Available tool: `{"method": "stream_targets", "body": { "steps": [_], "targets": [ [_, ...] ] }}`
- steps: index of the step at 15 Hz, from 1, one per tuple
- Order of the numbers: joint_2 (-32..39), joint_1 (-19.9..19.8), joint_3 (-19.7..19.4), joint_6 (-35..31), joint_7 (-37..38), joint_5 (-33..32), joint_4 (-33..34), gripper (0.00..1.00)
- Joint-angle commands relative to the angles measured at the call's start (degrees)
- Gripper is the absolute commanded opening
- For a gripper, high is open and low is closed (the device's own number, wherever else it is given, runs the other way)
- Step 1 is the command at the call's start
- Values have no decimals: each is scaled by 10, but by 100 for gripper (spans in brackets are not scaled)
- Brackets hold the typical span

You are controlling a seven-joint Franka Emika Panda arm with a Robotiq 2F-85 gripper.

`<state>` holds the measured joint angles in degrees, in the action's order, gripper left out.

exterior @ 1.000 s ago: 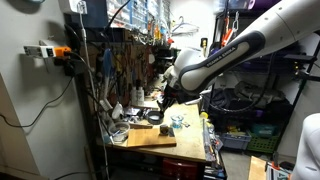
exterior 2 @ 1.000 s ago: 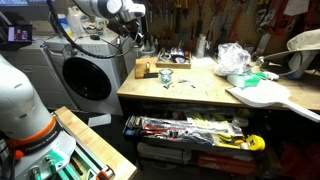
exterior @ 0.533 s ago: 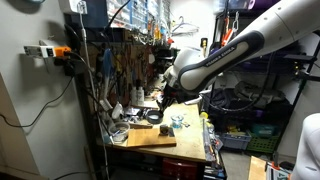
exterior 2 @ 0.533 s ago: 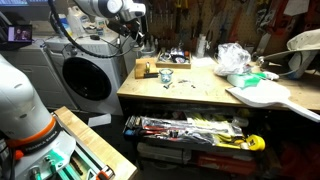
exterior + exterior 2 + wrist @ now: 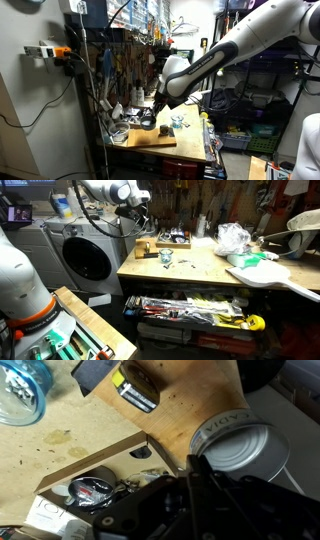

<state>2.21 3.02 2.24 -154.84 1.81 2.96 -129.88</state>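
My gripper [image 5: 196,464] is shut with a thin rim between its dark fingers. Its tips pinch the left rim of a round silver tin [image 5: 243,444] that hangs over a wooden board [image 5: 190,400]. A black and yellow tool [image 5: 136,390] lies on the board's far side. A blue glass jar [image 5: 20,390] stands on the bench at the upper left. In both exterior views the gripper [image 5: 150,112] [image 5: 148,225] is low over the back corner of the workbench.
An open cardboard box [image 5: 90,495] of small parts sits just below the board's edge. A tool wall [image 5: 130,60] rises behind the bench. A small wooden box [image 5: 146,248], a black tray [image 5: 173,242], a plastic bag [image 5: 232,237] and a white guitar body [image 5: 265,275] lie on the bench.
The arm has swung left and lower in the exterior view, bringing the gripper down closer to the board.
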Motion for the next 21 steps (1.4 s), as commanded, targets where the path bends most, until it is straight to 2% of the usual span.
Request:
{"method": "stream_targets", "body": {
  "steps": [1,8,13,14,15,16,21],
  "targets": [
    [81,0,7,-30,-31,6,52,1],
    [187,3,9,-61,-28,-16,127,1],
    [227,10,3,-59,-20,-23,171,1],
    [229,14,-2,-55,-17,-31,176,28],
    [231,16,-7,-53,-15,-40,180,29],
    [228,21,-14,-43,-10,-51,182,34],
    [174,20,-26,26,-9,-80,180,70]
  ]
}}
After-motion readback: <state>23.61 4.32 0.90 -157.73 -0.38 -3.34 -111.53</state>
